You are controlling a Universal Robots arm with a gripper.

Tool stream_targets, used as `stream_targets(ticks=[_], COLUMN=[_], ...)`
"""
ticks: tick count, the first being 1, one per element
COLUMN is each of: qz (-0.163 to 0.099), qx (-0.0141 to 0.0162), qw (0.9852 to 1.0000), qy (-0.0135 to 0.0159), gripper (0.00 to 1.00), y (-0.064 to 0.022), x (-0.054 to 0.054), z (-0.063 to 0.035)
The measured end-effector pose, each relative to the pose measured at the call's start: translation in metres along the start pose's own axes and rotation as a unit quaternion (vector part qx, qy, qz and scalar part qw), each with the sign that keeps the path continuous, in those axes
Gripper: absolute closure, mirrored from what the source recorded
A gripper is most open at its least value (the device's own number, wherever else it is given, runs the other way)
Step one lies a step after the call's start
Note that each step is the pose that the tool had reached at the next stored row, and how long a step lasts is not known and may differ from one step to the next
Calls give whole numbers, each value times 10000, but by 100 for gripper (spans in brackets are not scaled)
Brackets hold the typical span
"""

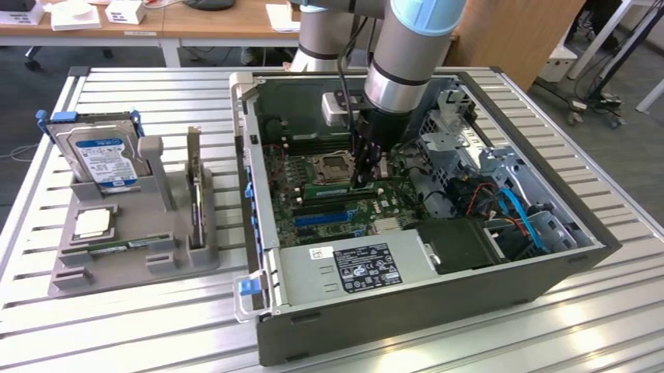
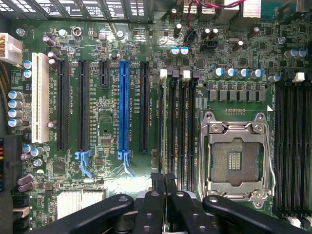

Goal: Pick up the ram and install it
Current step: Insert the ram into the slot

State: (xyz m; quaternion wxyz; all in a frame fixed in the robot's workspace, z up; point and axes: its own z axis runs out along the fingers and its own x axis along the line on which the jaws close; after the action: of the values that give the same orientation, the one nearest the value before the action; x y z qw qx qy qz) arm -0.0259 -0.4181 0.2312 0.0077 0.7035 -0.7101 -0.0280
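A green ram stick (image 1: 330, 189) stands on edge in the slots beside the empty CPU socket (image 1: 330, 165), inside the open computer case. My gripper (image 1: 363, 183) reaches straight down into the case at that stick's end nearer the exterior view's right. In the wrist view the black fingers (image 2: 157, 204) are nearly shut, and my gripper (image 2: 165, 181) sits over one end of the ram slots (image 2: 178, 122). The stick's edge shows between the fingers, and I cannot tell whether they touch the stick. A second ram stick (image 1: 124, 247) lies flat in the grey holder (image 1: 73, 276) at the exterior view's left.
The holder also carries a blue-labelled hard drive (image 1: 104, 159), an upright expansion card (image 1: 195, 186) and a CPU chip (image 1: 92, 224). The case (image 1: 415, 311) stands on a slatted metal table (image 1: 135, 326). Inside it are the power supply (image 1: 353, 268), drive cages and blue cables (image 1: 518, 214).
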Motion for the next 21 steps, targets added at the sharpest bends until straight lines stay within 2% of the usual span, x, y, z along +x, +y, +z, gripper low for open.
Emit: stream_targets(ticks=[21], qz=[0], qx=[0], qw=[10000], qy=[-5], gripper=[89], y=[0], x=[-2], z=[9])
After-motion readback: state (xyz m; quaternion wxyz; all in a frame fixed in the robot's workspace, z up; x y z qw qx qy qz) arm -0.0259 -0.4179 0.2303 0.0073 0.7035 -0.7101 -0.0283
